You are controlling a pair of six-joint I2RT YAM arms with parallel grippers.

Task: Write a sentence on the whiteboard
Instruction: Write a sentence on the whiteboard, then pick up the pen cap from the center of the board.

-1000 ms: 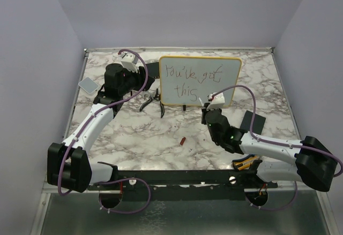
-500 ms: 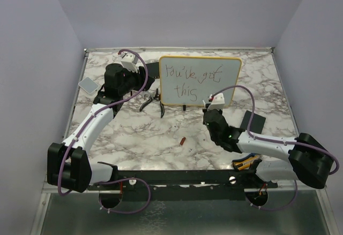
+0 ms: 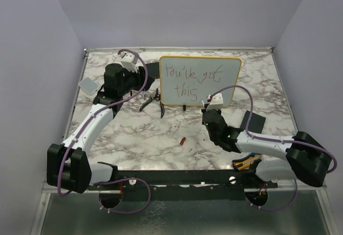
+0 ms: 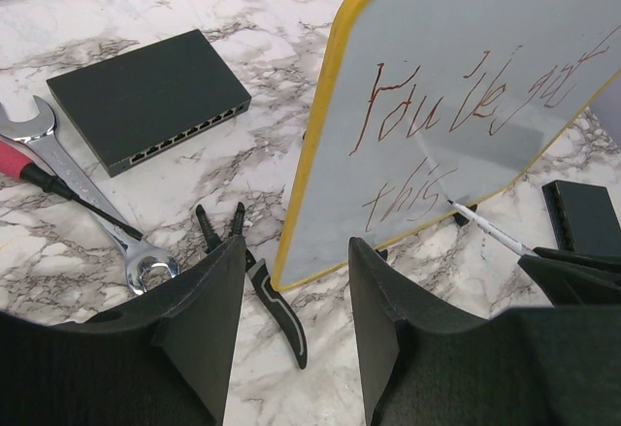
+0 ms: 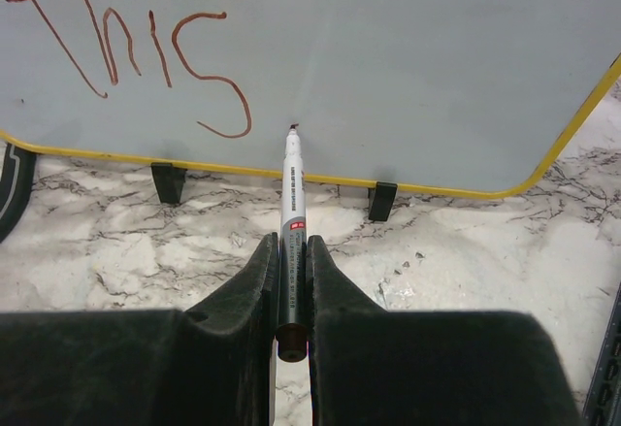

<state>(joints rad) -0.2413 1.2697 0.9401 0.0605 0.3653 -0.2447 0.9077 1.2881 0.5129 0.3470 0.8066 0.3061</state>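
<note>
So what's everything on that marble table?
yellow-framed white rectangular whiteboard: one, back centre.
handwritten sentence: one, dark red, on the whiteboard.
slim marker pen: one, white, tip at the whiteboard.
flat rectangular box: one, black, left of whiteboard.
metal wrench: one, silver, beside the box.
red-handled screwdriver: one, across the wrench.
black-handled pliers: one, at whiteboard's lower left corner.
square pad: one, grey, far left.
small piece: one, red, table centre.
flat block: one, black, right side.
left gripper: one, black, jaws apart.
right gripper: one, black, shut on the marker pen.

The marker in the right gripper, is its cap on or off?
Off. The marker shows its bare dark tip, close to the whiteboard; no cap covers it.
</note>
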